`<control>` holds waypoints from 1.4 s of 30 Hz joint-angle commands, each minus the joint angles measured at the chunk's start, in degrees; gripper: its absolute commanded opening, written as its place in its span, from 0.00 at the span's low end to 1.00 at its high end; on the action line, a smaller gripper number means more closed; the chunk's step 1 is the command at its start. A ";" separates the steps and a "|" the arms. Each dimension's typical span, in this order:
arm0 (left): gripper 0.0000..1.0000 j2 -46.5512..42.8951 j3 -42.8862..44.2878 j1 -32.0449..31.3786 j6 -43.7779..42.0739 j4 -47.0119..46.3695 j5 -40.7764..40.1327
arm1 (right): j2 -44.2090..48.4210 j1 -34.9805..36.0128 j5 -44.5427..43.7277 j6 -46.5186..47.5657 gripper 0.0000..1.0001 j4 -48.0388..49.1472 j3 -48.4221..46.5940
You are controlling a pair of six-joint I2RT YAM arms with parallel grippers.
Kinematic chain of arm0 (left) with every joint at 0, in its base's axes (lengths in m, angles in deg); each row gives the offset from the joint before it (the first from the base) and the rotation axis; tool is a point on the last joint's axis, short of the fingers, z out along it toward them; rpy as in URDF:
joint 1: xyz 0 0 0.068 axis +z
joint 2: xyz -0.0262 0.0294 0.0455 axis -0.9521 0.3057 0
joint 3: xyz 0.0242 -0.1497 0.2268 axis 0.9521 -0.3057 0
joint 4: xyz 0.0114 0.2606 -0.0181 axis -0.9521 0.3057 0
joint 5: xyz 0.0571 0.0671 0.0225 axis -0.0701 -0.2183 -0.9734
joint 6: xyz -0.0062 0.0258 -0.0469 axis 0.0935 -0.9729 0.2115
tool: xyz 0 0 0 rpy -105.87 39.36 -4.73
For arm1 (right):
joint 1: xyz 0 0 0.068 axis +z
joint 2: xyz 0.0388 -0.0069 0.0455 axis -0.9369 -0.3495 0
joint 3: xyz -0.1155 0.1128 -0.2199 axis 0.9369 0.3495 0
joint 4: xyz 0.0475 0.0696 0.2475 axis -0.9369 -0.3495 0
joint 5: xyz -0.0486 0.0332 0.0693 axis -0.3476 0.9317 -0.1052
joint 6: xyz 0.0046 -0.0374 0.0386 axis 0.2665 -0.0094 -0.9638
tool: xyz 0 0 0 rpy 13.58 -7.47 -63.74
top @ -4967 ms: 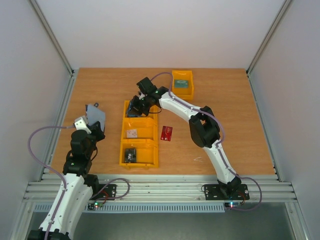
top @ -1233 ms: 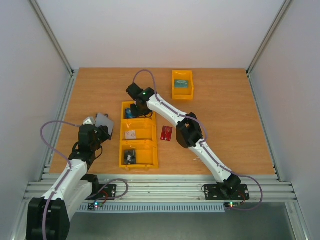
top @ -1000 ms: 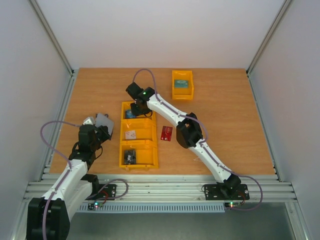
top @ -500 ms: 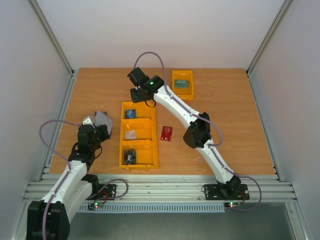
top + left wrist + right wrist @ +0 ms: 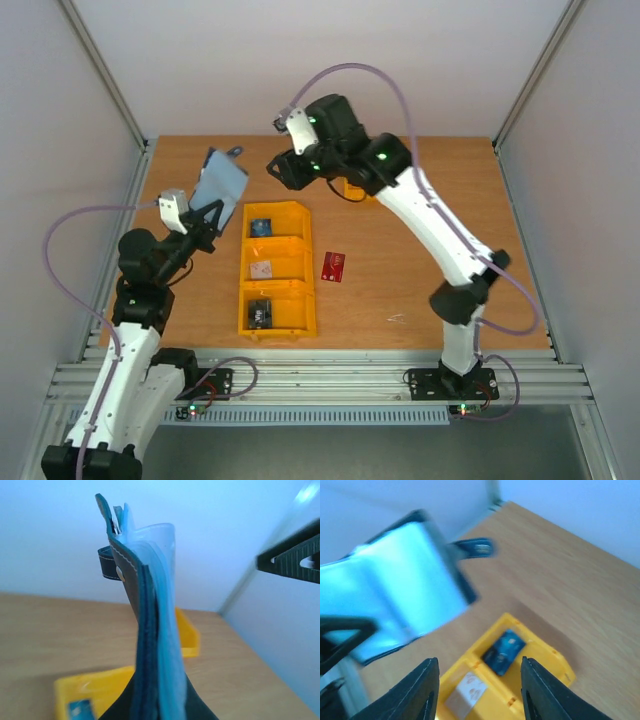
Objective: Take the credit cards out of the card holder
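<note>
My left gripper (image 5: 207,213) is shut on the lower edge of the card holder (image 5: 222,180), a navy bifold with pale blue pockets, and holds it upright above the table's left side. In the left wrist view the card holder (image 5: 150,605) stands edge-on between the jaws of the left gripper (image 5: 157,702). My right gripper (image 5: 279,169) hangs open and empty in the air just right of it. The right wrist view shows the card holder (image 5: 395,600) ahead of the right gripper (image 5: 480,690). A red credit card (image 5: 334,266) lies on the table.
A yellow three-compartment tray (image 5: 300,268) holds a blue card (image 5: 262,228), a white card (image 5: 263,269) and a dark card (image 5: 260,311). The blue card (image 5: 504,651) and the white card (image 5: 466,691) lie below the right gripper. A small yellow bin (image 5: 350,189) is mostly hidden behind the right arm.
The right gripper rose out of the tray's far compartment, leaving the blue card there, and opened wider. The left arm lifted the card holder up and to the right.
</note>
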 commanded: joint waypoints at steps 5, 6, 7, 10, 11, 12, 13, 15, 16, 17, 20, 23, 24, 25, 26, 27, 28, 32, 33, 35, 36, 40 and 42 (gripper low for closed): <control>0.00 1.38 10.18 -1.16 4.23 -13.52 34.75 | 18.15 0.29 31.04 8.87 0.49 4.68 12.42; 0.00 1.66 11.42 -1.53 4.38 -14.05 36.62 | 18.95 0.29 32.86 8.67 0.51 4.02 12.75; 0.00 2.04 12.59 -2.01 4.22 -14.42 38.06 | 19.68 0.29 34.29 8.55 0.51 3.40 13.03; 0.00 2.80 16.01 -3.51 2.79 -13.94 43.45 | 21.36 0.29 36.01 8.50 0.52 1.27 13.35; 0.00 3.01 17.14 -3.97 2.31 -13.33 45.04 | 21.92 0.29 35.55 8.74 0.52 0.63 13.31; 0.00 3.17 18.12 -4.45 1.62 -12.62 46.51 | 22.52 0.29 34.65 9.13 0.52 0.09 13.41; 0.00 3.37 18.95 -4.94 1.16 -11.86 47.92 | 23.27 0.27 32.98 9.29 0.53 -0.13 13.72; 0.00 3.60 20.03 -6.05 -0.34 -10.66 49.79 | 24.22 0.29 29.58 10.24 0.55 -0.84 14.13; 0.00 3.58 20.14 -6.41 -0.78 -10.20 50.35 | 24.51 0.29 28.89 11.01 0.56 -1.61 13.91; 0.00 3.50 20.21 -6.68 -1.39 -9.80 50.74 | 24.82 0.29 28.87 11.89 0.58 -2.43 13.67; 0.00 2.98 20.24 -6.99 -3.05 -8.57 51.53 | 25.66 0.22 28.97 14.60 0.62 -5.74 13.04; 0.00 2.48 20.41 -7.00 -4.17 -8.05 51.92 | 26.54 -0.58 28.52 15.77 0.63 -7.98 13.21; 0.00 2.29 20.37 -7.00 -4.57 -8.07 51.93 | 26.58 -0.75 29.10 15.65 0.62 -8.28 13.17; 0.00 2.22 20.33 -7.07 -4.76 -8.04 51.93 | 26.47 -0.82 29.94 15.23 0.59 -8.17 13.13; 0.00 2.14 20.25 -7.19 -4.79 -8.02 51.73 | 25.94 -0.82 31.18 14.09 0.54 -7.87 13.12; 0.00 2.11 20.24 -7.27 -4.91 -7.99 51.61 | 25.37 -0.78 32.41 13.04 0.50 -7.62 12.98; 0.00 2.11 20.17 -7.46 -5.04 -7.82 51.40 | 24.51 -0.83 33.77 11.97 0.42 -7.32 12.71; 0.00 1.59 19.27 -7.85 -6.33 -6.26 49.40 | 22.46 -0.44 40.51 9.19 0.18 -5.89 12.30; 0.00 1.44 19.01 -7.83 -6.63 -6.11 48.88 | 22.31 -0.10 41.15 8.75 0.18 -5.39 12.52; 0.00 1.14 18.56 -7.96 -7.07 -6.16 47.40 | 22.07 1.26 41.12 8.55 0.18 -4.94 12.72; 0.00 1.11 18.43 -7.96 -7.08 -6.35 46.70 | 21.94 2.27 40.84 8.70 0.18 -4.81 12.80; 0.00 1.28 18.30 -8.00 -7.12 -6.82 44.81 | 21.58 6.22 40.99 10.05 0.07 -3.92 12.62; 0.00 1.35 18.10 -8.04 -6.79 -7.11 44.28 | 21.62 7.50 42.75 10.03 0.04 -2.93 12.55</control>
